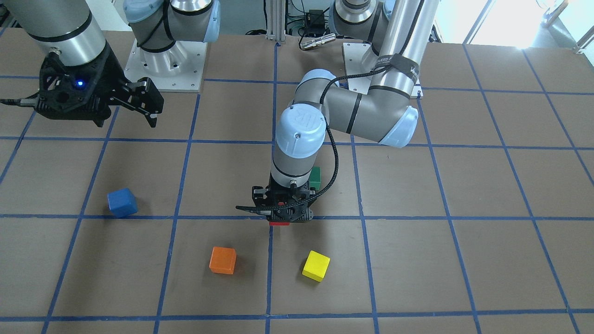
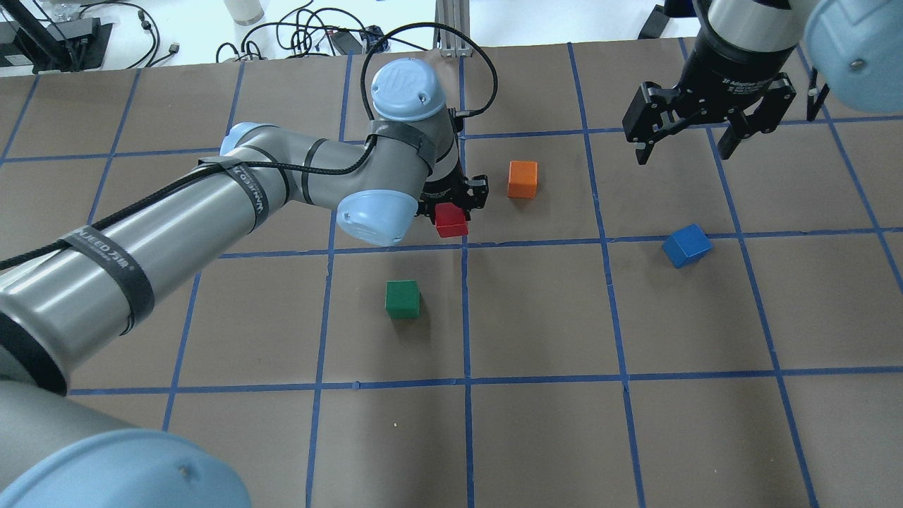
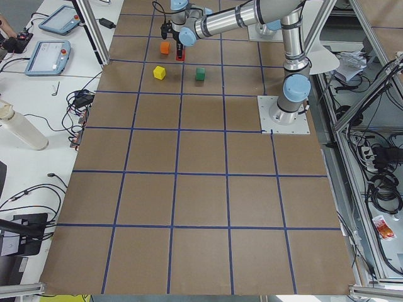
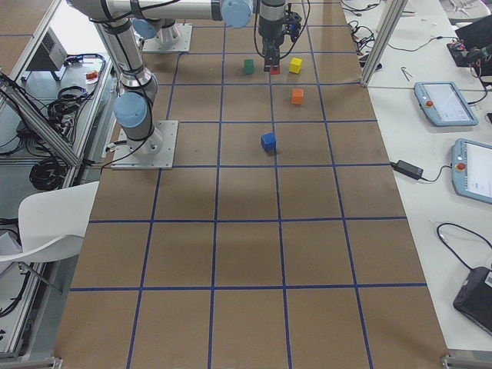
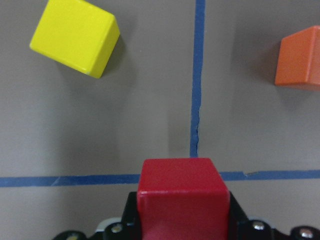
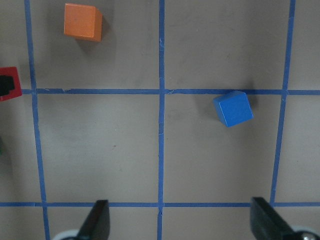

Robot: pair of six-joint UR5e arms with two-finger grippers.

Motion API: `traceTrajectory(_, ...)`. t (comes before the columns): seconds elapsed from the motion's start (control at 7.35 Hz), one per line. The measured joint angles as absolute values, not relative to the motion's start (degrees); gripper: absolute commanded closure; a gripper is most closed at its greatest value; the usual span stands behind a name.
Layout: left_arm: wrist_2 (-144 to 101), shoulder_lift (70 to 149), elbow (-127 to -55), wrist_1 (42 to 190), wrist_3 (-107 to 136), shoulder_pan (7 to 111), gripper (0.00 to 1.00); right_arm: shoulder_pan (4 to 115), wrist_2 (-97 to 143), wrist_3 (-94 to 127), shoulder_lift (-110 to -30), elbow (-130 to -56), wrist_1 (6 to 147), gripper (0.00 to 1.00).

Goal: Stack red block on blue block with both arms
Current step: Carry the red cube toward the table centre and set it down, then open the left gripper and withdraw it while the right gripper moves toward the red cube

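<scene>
The red block is clamped between the fingers of the left gripper, low over a crossing of blue tape lines. The orange block and yellow block lie near it, with the green block on its robot side. The right gripper hangs with jaws spread wide and empty, and the blue block rests on the table nearby, well apart from the red one.
</scene>
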State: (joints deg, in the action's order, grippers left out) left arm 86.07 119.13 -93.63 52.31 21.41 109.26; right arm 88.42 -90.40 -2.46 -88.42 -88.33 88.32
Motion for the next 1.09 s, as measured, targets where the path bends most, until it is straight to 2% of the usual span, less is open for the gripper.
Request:
traceTrajectory(0.14, 86.2, 120.6, -93.6, 51.2, 21.6, 109.5, 0.01, 88.4, -90.4, -2.5, -88.4, -88.3, 88.3, 0.0)
traceTrajectory(0.68, 85.7, 120.4, -93.5, 51.0, 20.6, 109.3, 0.0, 88.3, -90.4, -2.5, -88.4, -88.3, 88.6, 0.0)
traceTrajectory(1.09, 85.2, 111.9, -93.8, 60.3, 8.6, 101.6, 0.0, 88.1, -89.7, -2.0, -88.1, -88.2, 89.2, 0.0)
